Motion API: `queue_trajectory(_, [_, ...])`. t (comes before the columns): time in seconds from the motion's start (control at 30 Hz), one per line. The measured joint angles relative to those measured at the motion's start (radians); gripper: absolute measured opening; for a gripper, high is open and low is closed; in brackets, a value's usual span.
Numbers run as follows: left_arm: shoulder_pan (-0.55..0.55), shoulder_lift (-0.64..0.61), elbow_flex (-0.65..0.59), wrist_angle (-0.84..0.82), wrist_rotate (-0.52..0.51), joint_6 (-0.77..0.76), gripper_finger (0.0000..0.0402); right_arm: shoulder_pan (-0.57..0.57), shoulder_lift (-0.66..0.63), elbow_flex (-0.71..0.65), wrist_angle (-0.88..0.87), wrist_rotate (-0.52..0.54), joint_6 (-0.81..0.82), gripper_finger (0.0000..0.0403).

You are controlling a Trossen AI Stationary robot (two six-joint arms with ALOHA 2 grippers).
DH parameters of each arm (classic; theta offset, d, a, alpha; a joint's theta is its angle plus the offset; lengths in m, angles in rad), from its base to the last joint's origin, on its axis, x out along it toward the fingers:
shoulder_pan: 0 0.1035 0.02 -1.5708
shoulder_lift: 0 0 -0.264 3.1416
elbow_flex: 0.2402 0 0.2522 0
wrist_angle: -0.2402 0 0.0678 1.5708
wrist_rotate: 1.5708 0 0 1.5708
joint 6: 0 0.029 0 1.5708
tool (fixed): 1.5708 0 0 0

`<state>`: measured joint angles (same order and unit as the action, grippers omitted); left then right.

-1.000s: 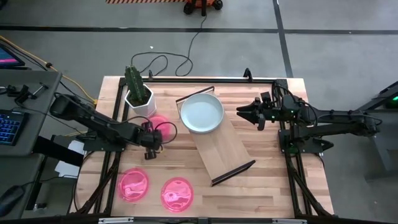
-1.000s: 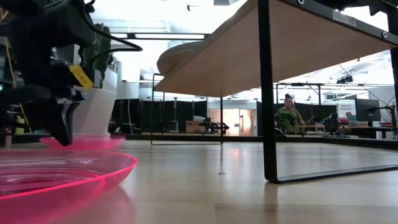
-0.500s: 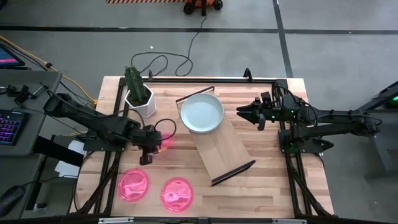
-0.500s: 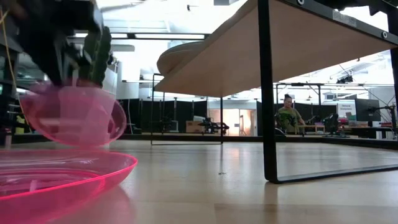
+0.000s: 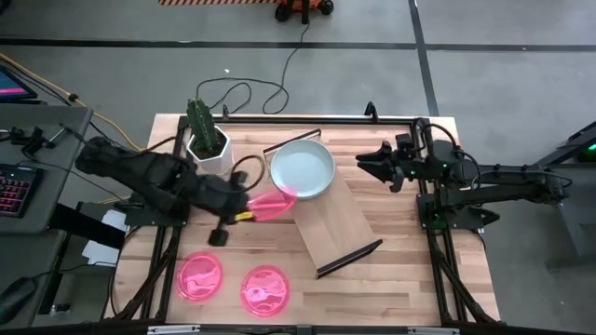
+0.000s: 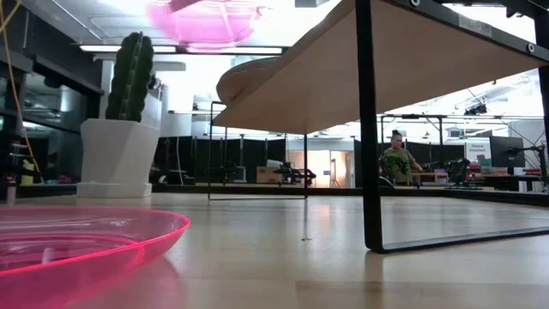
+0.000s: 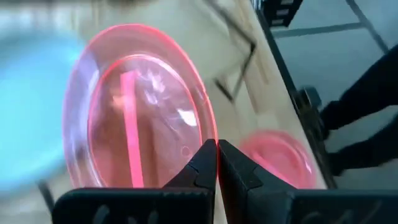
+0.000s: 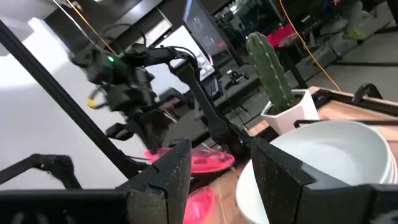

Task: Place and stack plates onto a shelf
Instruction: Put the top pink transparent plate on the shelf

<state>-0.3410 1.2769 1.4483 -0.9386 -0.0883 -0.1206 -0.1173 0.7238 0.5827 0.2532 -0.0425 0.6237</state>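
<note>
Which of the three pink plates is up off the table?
The pink plate pinched in the left gripper, held in the air beside the white plate. The other two lie flat at the table's front.

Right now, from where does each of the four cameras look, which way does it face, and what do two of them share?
High: overhead, straight down; both arms, left gripper holding a translucent pink plate.
Low: tabletop height, facing the room; no arm clearly visible; raised light-wood shelf.
Left wrist: past its own fingers, shut on the pink plate's rim.
Right wrist: past its open right gripper toward the stacked white plate.
Shared: low and right wrist both show the white-potted green cactus.
</note>
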Motion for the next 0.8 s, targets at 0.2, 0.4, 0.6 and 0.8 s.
queue_trajectory(0.2, [0.037, 0.241, 0.299, 0.007, -0.002, 0.272, 0.0000, 0.000, 0.000, 0.000, 0.004, 0.000, -0.024, 0.0151])
queue_trajectory(0.4, [0.063, 0.424, 0.494, 0.016, -0.001, 0.405, 0.0000, -0.015, -0.035, 0.000, 0.008, 0.001, -0.064, 0.0151])
queue_trajectory(0.6, [0.066, 0.567, 0.552, 0.026, 0.005, 0.429, 0.0000, -0.042, -0.116, 0.000, 0.010, 0.008, -0.111, 0.0151])
queue_trajectory(0.8, [0.049, 0.690, 0.552, 0.040, -0.022, 0.432, 0.0000, -0.053, -0.173, 0.000, 0.008, 0.015, -0.135, 0.0151])
